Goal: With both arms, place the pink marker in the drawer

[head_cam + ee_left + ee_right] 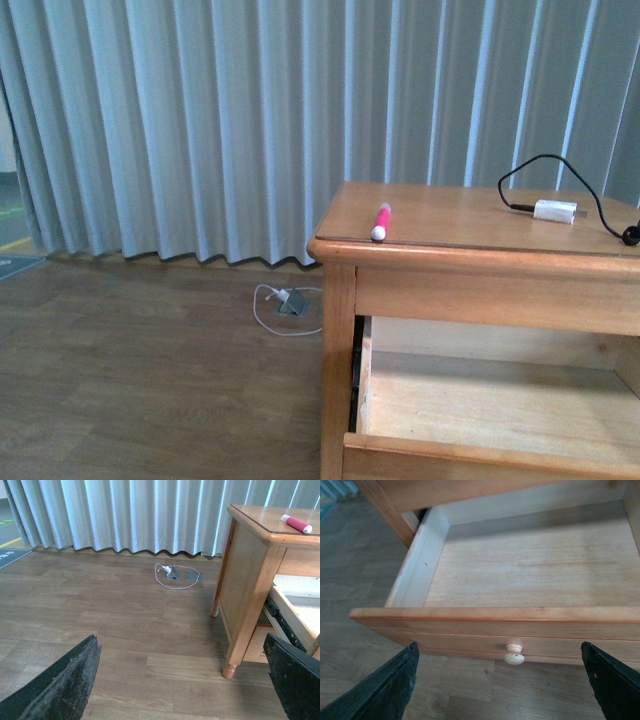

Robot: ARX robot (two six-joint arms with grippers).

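The pink marker (381,221) lies on the cabinet's top near its front left corner, white end toward me; it also shows in the left wrist view (296,523). The drawer (480,405) is pulled open, its pale interior empty. In the right wrist view the drawer front (485,630) and its round pale knob (513,654) sit just ahead of my open right gripper (502,692). My left gripper (185,690) is open and empty, low over the floor to the left of the cabinet. Neither arm shows in the front view.
A white charger plug (555,211) with black cable lies on the cabinet's top at the right. A white cable and small grey block (290,303) lie on the wooden floor by the grey curtain (200,120). The cabinet's front left leg (231,667) stands near my left gripper.
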